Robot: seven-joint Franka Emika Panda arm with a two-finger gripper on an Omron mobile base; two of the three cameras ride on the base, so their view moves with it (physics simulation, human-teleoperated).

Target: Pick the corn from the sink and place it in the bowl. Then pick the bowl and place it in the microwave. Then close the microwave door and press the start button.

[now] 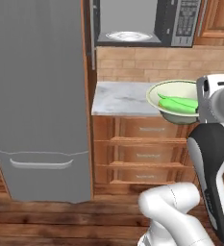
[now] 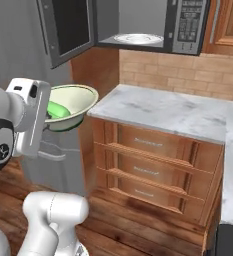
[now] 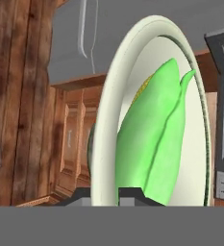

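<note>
The bowl (image 2: 77, 101) holding the corn (image 2: 57, 110) hangs tilted below the open microwave door (image 2: 68, 29).

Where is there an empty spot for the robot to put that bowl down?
The grey marble counter is bare from the brick wall to its front edge. Inside the open steel microwave, the white round turntable plate is bare too. It is crowded at the pincer, which grips the pale green round bowl holding the green husked corn.
</note>
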